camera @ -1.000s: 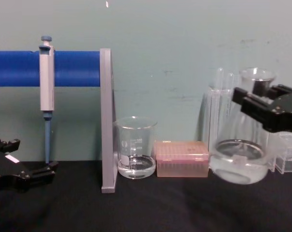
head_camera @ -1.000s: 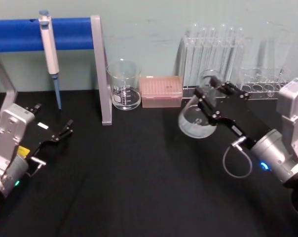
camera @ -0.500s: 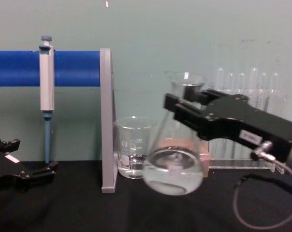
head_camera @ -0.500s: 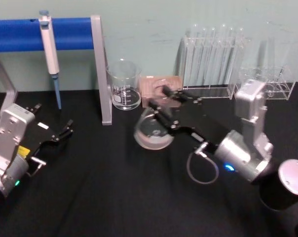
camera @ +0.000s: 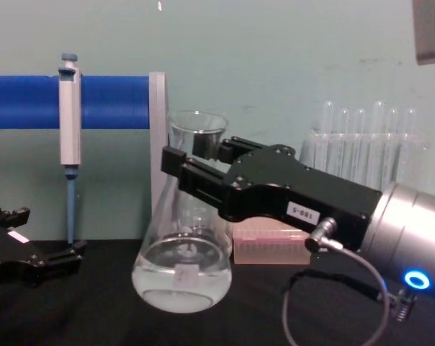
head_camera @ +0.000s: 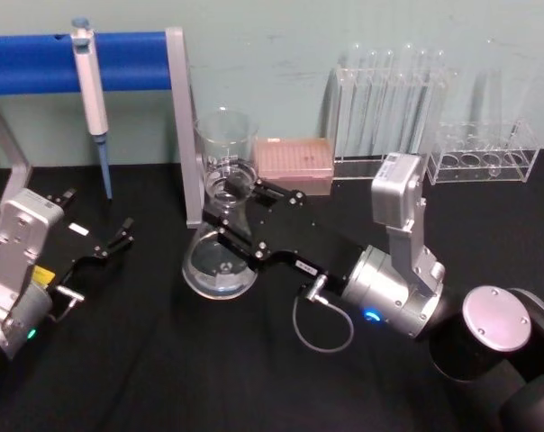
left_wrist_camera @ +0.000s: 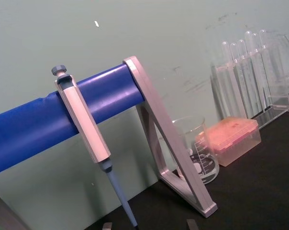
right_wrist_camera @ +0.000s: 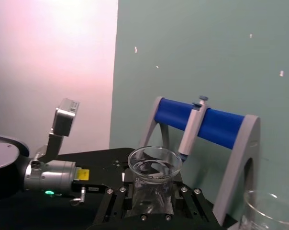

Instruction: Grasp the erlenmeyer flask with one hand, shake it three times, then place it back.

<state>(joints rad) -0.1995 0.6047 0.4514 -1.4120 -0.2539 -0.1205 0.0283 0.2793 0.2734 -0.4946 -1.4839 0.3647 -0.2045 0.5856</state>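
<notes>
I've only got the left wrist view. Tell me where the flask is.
Observer: The flask is in front of the beaker, beside the grey stand post.
Operator: Say what's holding it.
Observer: The right gripper, shut around its neck.
Operator: Report the left gripper.
Observer: The left gripper is open over on the left, holding nothing.
</notes>
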